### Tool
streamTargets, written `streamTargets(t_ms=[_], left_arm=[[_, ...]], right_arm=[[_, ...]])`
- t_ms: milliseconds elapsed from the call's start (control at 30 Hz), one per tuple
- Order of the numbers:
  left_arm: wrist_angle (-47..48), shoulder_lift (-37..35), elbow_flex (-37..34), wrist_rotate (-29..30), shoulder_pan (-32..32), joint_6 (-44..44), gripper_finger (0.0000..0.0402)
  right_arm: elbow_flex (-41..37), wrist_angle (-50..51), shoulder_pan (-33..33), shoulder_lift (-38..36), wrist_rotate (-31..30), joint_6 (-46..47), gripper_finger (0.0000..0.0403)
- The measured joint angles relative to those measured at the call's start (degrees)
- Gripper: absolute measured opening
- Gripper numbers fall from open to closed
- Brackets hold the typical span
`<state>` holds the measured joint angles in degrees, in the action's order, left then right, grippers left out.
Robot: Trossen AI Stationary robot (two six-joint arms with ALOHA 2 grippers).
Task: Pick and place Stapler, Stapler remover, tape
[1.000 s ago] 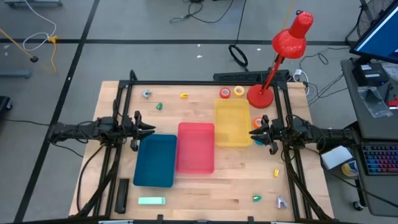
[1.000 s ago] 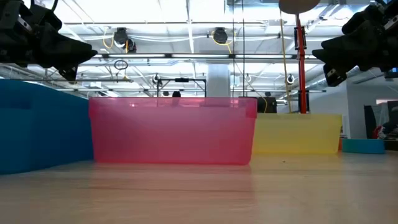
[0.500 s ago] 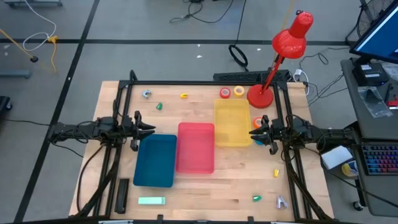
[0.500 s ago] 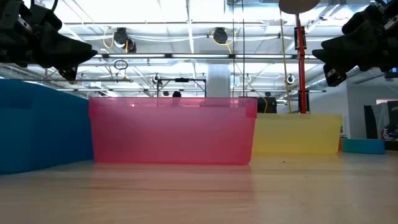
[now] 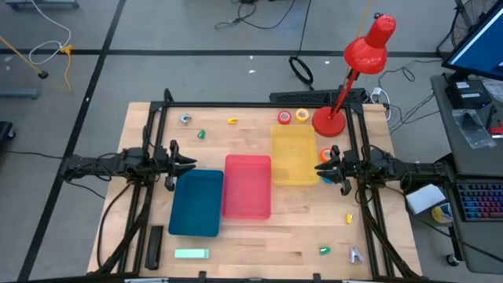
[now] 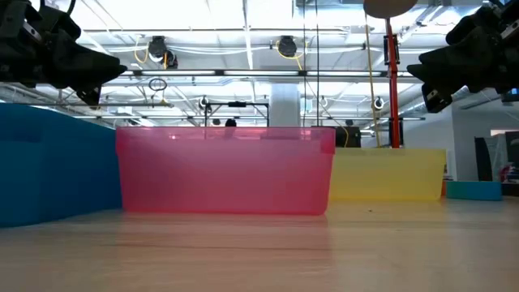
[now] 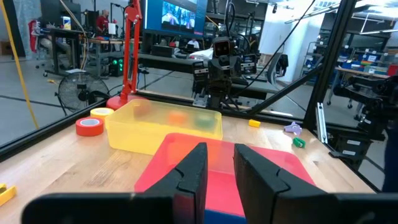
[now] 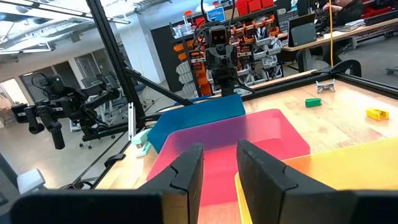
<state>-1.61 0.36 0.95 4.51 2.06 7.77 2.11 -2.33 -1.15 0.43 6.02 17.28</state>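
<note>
Both arms hover above the table, holding nothing. My left gripper (image 5: 191,163) (image 7: 219,149) is open over the blue tray's far edge. My right gripper (image 5: 320,167) (image 8: 219,148) is open beside the yellow tray's right wall. A red tape roll (image 5: 284,118) and a yellow tape roll (image 5: 302,116) lie flat near the far edge. An orange tape roll (image 5: 325,155) lies just beyond my right gripper. A blue roll shows under my right gripper. A mint-green stapler (image 5: 191,253) lies near the near edge. Small staple removers lie far left (image 5: 185,118) and near right (image 5: 356,255).
Blue tray (image 5: 196,203), pink tray (image 5: 247,186) and yellow tray (image 5: 293,155) stand side by side mid-table. A red desk lamp's base (image 5: 328,122) stands at the far right corner. A black bar (image 5: 154,245) lies near the stapler. Small green and yellow pieces are scattered about.
</note>
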Motion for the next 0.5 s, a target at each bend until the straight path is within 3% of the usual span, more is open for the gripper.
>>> streamTargets(t_ms=[333, 500], left_arm=[[0.0, 0.0, 0.0, 0.0, 0.0, 0.0, 0.0081], [0.0, 0.0, 0.0, 0.0, 0.0, 0.0, 0.0081]], right_arm=[[0.0, -4.6, 0.0, 0.0, 0.2, 0.6, 0.0089], [0.0, -8.6, 0.0, 0.0, 0.1, 8.4, 0.0089]])
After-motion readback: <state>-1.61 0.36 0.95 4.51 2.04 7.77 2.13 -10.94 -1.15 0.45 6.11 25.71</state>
